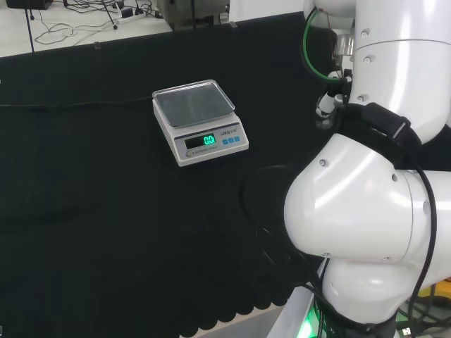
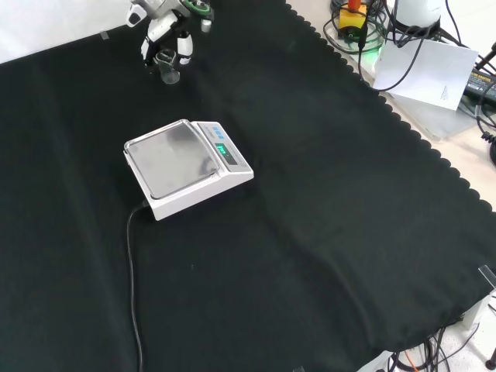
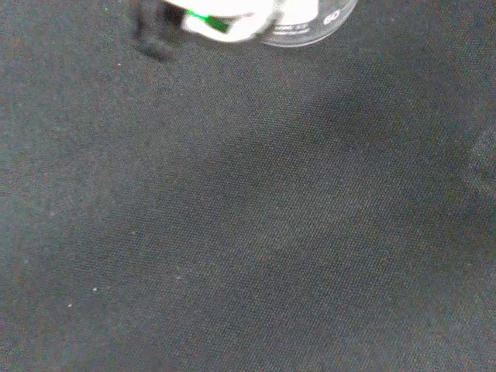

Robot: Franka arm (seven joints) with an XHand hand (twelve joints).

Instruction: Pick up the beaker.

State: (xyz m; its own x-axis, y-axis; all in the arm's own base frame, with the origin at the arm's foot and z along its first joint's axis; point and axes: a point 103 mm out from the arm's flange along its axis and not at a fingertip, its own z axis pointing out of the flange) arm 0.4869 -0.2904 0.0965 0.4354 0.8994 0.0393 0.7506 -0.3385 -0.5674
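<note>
Look to the top left of your front view: the hand point(image 2: 165, 25) is down at the small clear glass beaker point(image 2: 168, 68), which stands upright on the black cloth of the table point(image 2: 325, 201). Its fingers point(image 2: 184, 48) flank the beaker on both sides, but you cannot tell whether they grip the glass. The digital scale point(image 2: 184, 165) sits nearer the camera than the beaker, well apart from it, its pan bare. In your wrist view, the beaker's base point(image 3: 310, 22) rests on the cloth.
</note>
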